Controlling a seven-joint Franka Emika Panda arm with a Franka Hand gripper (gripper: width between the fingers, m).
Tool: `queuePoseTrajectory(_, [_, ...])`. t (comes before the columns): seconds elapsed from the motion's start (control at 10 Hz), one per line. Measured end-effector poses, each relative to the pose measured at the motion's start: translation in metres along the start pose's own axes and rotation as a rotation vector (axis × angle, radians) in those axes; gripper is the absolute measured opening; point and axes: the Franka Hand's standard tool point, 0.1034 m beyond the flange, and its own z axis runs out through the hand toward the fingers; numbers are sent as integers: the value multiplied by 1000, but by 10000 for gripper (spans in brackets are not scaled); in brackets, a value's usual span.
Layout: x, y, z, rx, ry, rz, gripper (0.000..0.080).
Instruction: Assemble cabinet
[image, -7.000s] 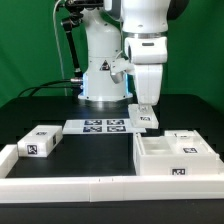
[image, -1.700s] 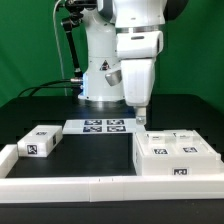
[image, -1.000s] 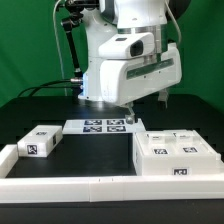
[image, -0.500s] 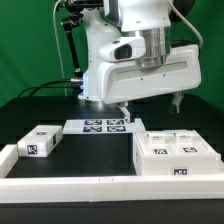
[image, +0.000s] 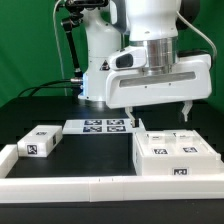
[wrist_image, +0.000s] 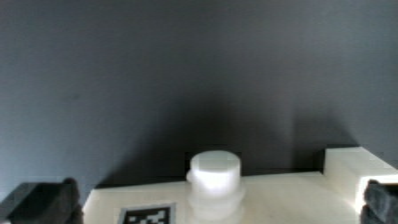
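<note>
The cabinet (image: 175, 155), a white box with tagged panels on top, stands at the exterior view's right, inside the rail corner. My gripper (image: 160, 113) hangs just above its far edge, open wide and empty, fingers (image: 133, 117) spread across the box. In the wrist view my gripper (wrist_image: 208, 203) has dark fingertips (wrist_image: 39, 200) at both lower corners. Between them are the cabinet's white top (wrist_image: 285, 200), a tag and a short white round peg (wrist_image: 215, 175). A small white tagged panel piece (image: 40, 141) lies apart at the exterior view's left.
The marker board (image: 100, 126) lies flat behind, in front of the robot base. A long low white border rail (image: 70, 183) runs along the front of the black table and turns back at the left.
The tagged panel I held earlier now lies on the cabinet's top. Since then my wrist has turned, the jaws have spread wide, and the hand has shifted slightly to the exterior view's right.
</note>
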Motion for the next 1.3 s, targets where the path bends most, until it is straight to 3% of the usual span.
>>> queuePoseTrajectory(0.3, [0, -1, 1, 1, -2, -16, 796])
queuePoseTrajectory(0.6, [-3, -6, 14, -31, 9, -34, 796])
queuePoseTrajectory(0.9, [0, -10, 25, -45, 50, -45, 796])
queuePoseTrajectory(1.1, [0, -6, 35, -39, 61, -53, 796])
queuePoseTrajectory(1.3, [1, -8, 33, -38, 64, -62, 796])
